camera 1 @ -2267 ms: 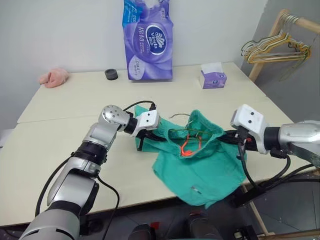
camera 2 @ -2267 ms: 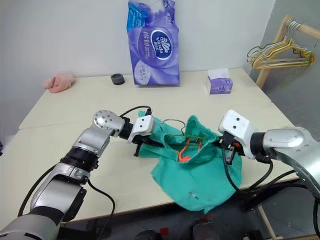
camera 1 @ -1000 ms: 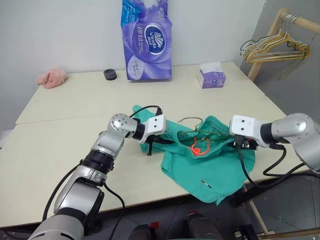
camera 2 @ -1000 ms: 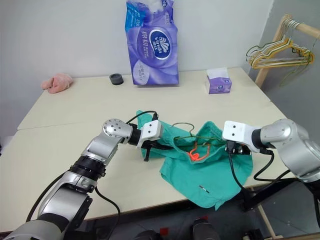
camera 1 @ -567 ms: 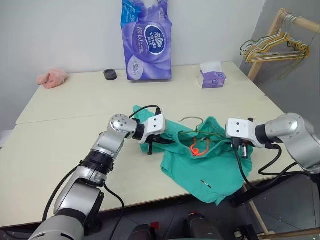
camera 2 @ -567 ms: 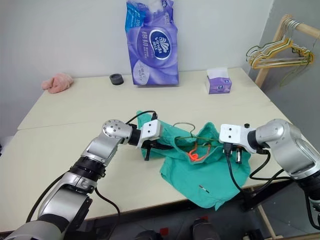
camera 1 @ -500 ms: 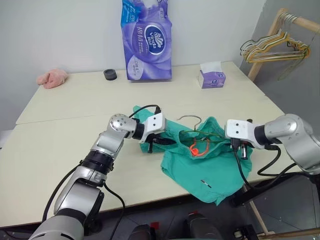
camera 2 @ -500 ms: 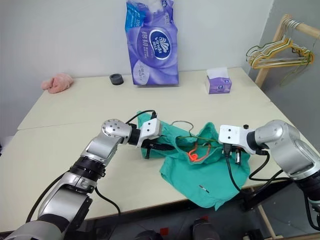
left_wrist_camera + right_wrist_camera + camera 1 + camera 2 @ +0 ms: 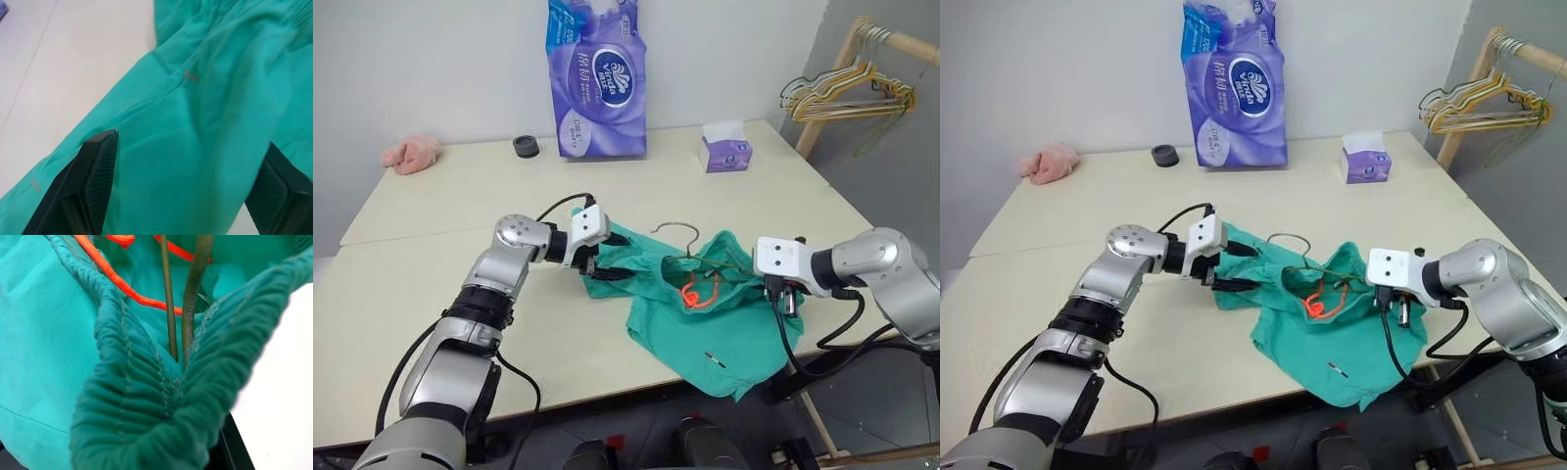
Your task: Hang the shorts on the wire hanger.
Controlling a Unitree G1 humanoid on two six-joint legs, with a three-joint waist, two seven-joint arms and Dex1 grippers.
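I see the teal shorts [image 9: 705, 318] crumpled at the table's front edge, one leg overhanging, orange drawstring exposed; the wire hanger [image 9: 690, 250] sits inside the waistband, hook protruding.

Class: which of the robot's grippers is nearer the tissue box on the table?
Right. The right gripper is shut on the shorts' waistband at the table's right edge, closer to the tissue box. The left gripper, open, sits farther left, mid-table.

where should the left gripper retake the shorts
Probably the gathered waistband edge on the left side of the shorts, beside the hanger hook. Come in level from the robot's left: the open left gripper already faces that edge.
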